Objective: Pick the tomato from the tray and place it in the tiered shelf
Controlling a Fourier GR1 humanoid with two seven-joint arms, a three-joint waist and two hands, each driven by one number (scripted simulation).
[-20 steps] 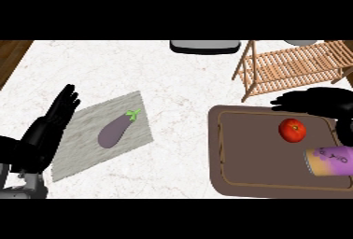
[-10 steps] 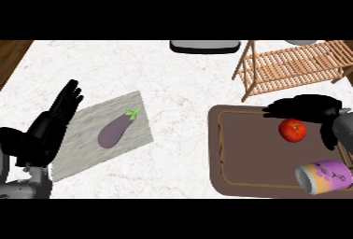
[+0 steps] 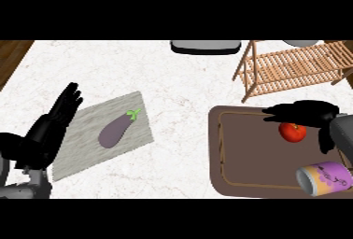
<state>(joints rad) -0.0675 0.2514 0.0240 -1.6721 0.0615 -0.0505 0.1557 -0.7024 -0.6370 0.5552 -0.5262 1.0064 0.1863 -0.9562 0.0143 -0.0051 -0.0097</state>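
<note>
Shelf [image 3: 296,70] at far right, just beyond tray [image 3: 248,154]. R hand [image 3: 307,113] hangs over tray's far edge, fingers spread, holding nothing; L hand [image 3: 48,135] rests open, well apart at left. Tomato [image 3: 292,132] sits on tray just under R hand's fingers, on robot's side, so R hand is nearer.

From my end the desk [image 3: 172,74] reads as smooth white stone with faint marble veining; the tiered shelf [image 3: 296,67] is pale, bare slatted wood. The tray [image 3: 241,154] looks matt brown and smooth; the mat [image 3: 82,144] shows a grey, woven, cloth-like grain; the tomato [image 3: 293,132] has glossy skin.
</note>
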